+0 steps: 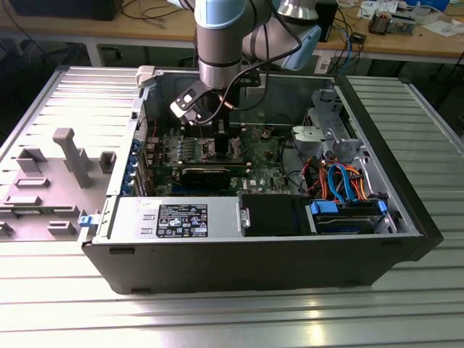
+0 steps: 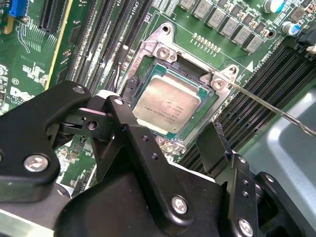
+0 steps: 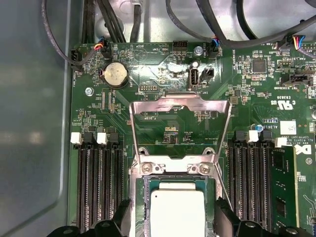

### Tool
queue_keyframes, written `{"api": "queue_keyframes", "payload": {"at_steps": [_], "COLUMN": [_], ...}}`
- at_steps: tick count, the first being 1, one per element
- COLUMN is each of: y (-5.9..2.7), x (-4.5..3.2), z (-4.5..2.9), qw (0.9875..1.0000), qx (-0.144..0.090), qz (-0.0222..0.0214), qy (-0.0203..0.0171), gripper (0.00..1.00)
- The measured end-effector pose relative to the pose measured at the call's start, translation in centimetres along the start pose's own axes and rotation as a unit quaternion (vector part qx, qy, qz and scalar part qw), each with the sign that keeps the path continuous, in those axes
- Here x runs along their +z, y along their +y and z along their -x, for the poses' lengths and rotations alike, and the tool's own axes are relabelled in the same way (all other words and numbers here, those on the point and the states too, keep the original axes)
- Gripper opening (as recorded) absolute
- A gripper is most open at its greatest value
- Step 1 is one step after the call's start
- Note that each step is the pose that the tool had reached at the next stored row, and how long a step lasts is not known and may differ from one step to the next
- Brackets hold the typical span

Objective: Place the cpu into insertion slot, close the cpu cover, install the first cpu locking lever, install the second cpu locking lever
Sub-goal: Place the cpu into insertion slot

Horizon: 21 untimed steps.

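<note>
cpu (image 2: 167, 103) sits in insertion slot (image 2: 191, 74) w/ cpu cover (image 3: 180, 102) up.

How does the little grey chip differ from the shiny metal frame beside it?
The cpu is a solid plate with a dull grey top; the cpu cover is a shiny open frame, green board showing through its window. The cpu lies flat in the insertion slot; the cpu cover is swung open, off it. Both are silvery, squarish metal.

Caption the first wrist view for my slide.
The cpu seated in the insertion slot, cpu cover flipped open, gripper straddling the chip, jaws open.
</note>
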<state>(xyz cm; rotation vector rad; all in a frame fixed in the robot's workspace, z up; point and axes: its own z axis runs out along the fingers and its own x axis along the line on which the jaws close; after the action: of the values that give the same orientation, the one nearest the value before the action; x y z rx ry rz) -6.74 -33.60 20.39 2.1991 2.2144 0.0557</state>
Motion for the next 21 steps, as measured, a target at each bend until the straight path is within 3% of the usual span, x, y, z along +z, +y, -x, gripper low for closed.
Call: {"api": "queue_keyframes", "payload": {"at_steps": [4, 21], "y": [-0.45, -0.46], "x": [-0.03, 0.29], "z": [0.0, -0.48], "qw": [1.0, 1.0], "qx": [0.0, 0.0], "qz": [-0.0001, -0.0001], "qy": [-0.0002, 0.0003], "gripper": [0.76, 0.76]}}
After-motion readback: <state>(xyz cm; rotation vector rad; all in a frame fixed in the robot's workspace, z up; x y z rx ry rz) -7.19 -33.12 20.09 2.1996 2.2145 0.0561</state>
